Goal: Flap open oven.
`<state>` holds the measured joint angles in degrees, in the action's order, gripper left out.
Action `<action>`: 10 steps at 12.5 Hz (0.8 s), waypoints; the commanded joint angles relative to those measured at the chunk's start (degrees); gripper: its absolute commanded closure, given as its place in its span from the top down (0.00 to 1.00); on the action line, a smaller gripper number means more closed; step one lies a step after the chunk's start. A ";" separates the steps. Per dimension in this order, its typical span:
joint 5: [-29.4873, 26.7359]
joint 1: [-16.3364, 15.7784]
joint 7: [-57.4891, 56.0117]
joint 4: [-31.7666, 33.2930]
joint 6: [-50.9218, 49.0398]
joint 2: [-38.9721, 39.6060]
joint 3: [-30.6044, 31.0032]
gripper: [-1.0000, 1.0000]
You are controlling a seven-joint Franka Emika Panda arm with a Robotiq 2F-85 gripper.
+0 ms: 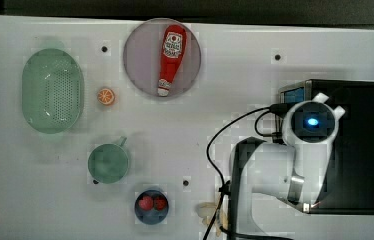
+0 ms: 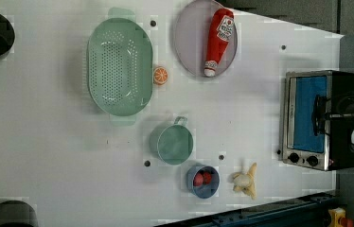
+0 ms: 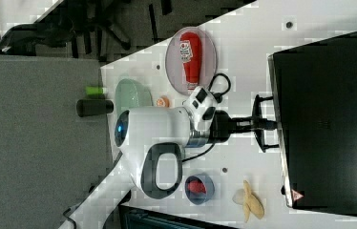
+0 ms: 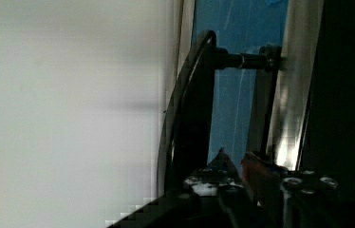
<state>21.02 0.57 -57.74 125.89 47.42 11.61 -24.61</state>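
The oven (image 1: pixel 357 150) stands at the top view's right, its black top (image 3: pixel 329 119) facing the camera. In the left view its blue door (image 2: pixel 307 113) lies flush in the silver frame, with black knobs at one end. My arm reaches over the oven's front. My fingertips are in the gap behind the black bar handle (image 3: pixel 258 107) near its middle. In the wrist view the handle (image 4: pixel 194 104) runs down to the left of my fingertips (image 4: pixel 213 173), and the blue door sits just behind it.
Left of the oven in the top view are a banana (image 1: pixel 210 212), a blue bowl (image 1: pixel 151 205) of red fruit, a green cup (image 1: pixel 108 163), an orange slice (image 1: pixel 106 96), a green colander (image 1: pixel 52 90) and a plate (image 1: pixel 140 70) with a ketchup bottle (image 1: pixel 171 57).
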 commanded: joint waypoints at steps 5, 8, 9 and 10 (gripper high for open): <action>13.14 -6.22 25.75 2.93 -1.79 1.89 5.88 0.17; 16.08 -8.08 35.74 2.91 -2.31 5.32 8.30 0.17; 16.83 -8.68 38.25 2.83 -2.24 6.58 8.87 0.17; 16.88 -9.22 40.30 2.73 -2.12 7.79 9.13 0.17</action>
<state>37.66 -6.17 -24.80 127.91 46.13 17.65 -16.25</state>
